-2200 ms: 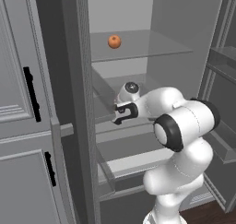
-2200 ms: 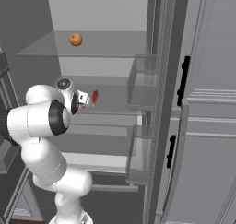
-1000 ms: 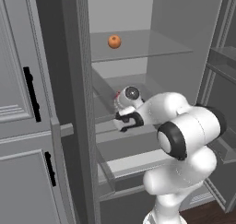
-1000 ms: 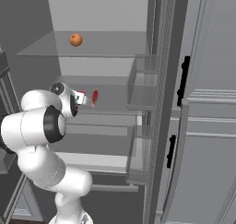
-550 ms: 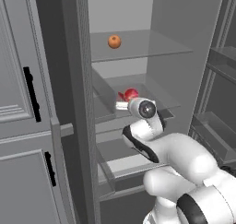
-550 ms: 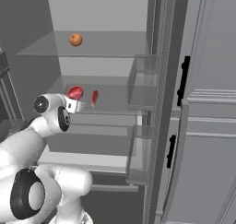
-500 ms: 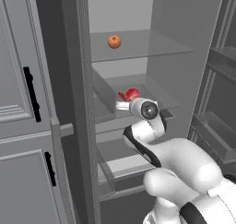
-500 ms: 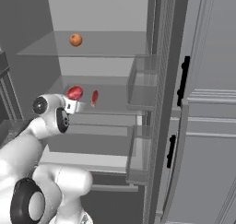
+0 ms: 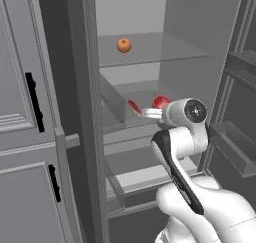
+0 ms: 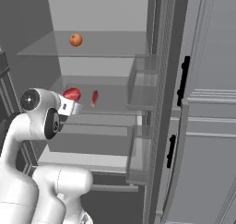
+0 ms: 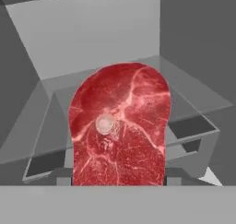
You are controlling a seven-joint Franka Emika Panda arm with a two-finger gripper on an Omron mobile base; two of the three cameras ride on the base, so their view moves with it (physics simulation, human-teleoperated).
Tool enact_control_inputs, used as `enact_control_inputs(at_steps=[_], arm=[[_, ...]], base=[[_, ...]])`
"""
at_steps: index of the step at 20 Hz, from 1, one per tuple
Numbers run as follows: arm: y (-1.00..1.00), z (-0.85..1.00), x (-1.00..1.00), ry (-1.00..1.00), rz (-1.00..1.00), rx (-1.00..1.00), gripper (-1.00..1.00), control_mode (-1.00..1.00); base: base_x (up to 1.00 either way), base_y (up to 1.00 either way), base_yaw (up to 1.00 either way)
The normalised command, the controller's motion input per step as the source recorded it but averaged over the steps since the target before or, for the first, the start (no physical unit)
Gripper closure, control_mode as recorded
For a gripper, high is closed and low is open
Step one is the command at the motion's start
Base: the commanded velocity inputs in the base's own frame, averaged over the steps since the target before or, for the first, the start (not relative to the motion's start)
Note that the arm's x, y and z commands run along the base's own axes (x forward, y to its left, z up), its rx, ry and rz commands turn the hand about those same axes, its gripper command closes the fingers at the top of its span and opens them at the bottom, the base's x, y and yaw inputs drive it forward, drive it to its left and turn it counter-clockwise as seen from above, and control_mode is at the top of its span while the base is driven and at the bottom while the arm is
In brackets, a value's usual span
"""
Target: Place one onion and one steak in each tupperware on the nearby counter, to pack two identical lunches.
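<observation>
Now gripping a raw steak (image 11: 120,126) in the tool (image 9: 150,113), jaws closed on its lower end, slab upright and broad face toward the hand camera. Second steak (image 9: 133,106) just beyond the tool tip, standing on edge on the glass fridge shelf (image 10: 115,103). Onion (image 9: 124,45) well above the tool, resting on the upper glass shelf (image 9: 165,49).

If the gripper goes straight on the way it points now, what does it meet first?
The gripper already holds a steak in its jaws. Past that, the line seems to run over the glass shelf to the fridge's back wall; depth is unclear.
</observation>
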Motion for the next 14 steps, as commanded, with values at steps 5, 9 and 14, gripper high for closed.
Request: enact_control_inputs(at_steps=[5, 9, 14], arm=[[-0.16, -0.01, -1.00, 0.39, 0.04, 0.09, 1.00, -1.00], [0.00, -0.04, -0.25, 0.08, 0.04, 0.00, 1.00, 1.00], [0.00, 0.00, 0.00, 0.00, 0.00, 0.00, 1.00, 1.00]], base=[[0.00, 0.00, 0.00], [-0.75, 0.00, 0.30], [-0.98, 0.00, 0.63]])
